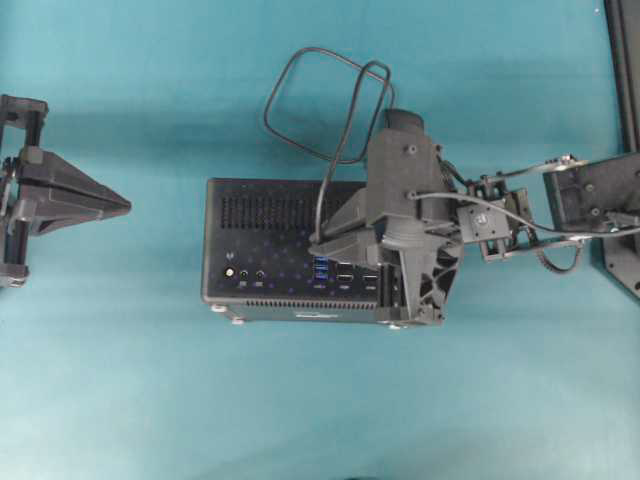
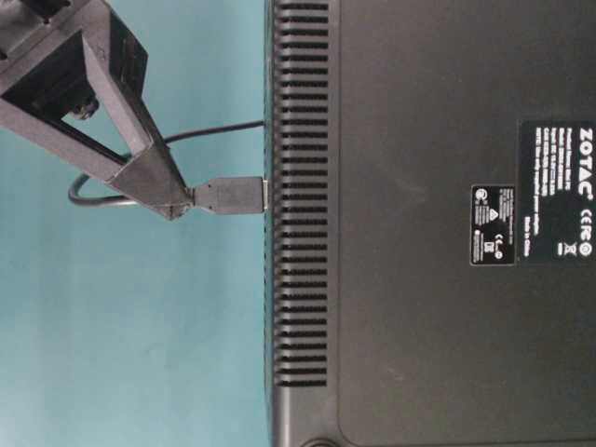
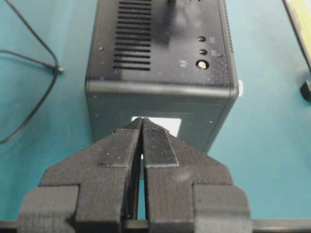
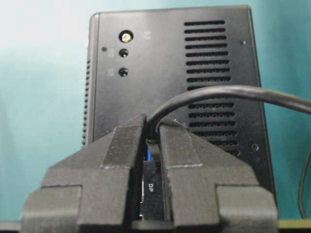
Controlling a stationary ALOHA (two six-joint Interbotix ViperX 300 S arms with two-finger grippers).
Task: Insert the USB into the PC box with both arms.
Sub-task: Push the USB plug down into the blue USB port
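Black USB (image 2: 226,196) plug pinched in right tool (image 2: 177,200), against vented PC box (image 1: 262,212), left tool (image 3: 141,145) closed

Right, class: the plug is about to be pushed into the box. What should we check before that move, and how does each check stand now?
1. Right gripper shut on the plug: ok.
2. Plug over the blue ports: ok in the overhead view; exact line-up with a slot: cannot tell.
3. Plug seated: not ok, its metal end shows at the face of the box.
4. Left gripper bracing the box: not ok, it is shut and apart from the box's end.
5. Cable free to follow: ok, it arcs over the box to a loose loop on the table.
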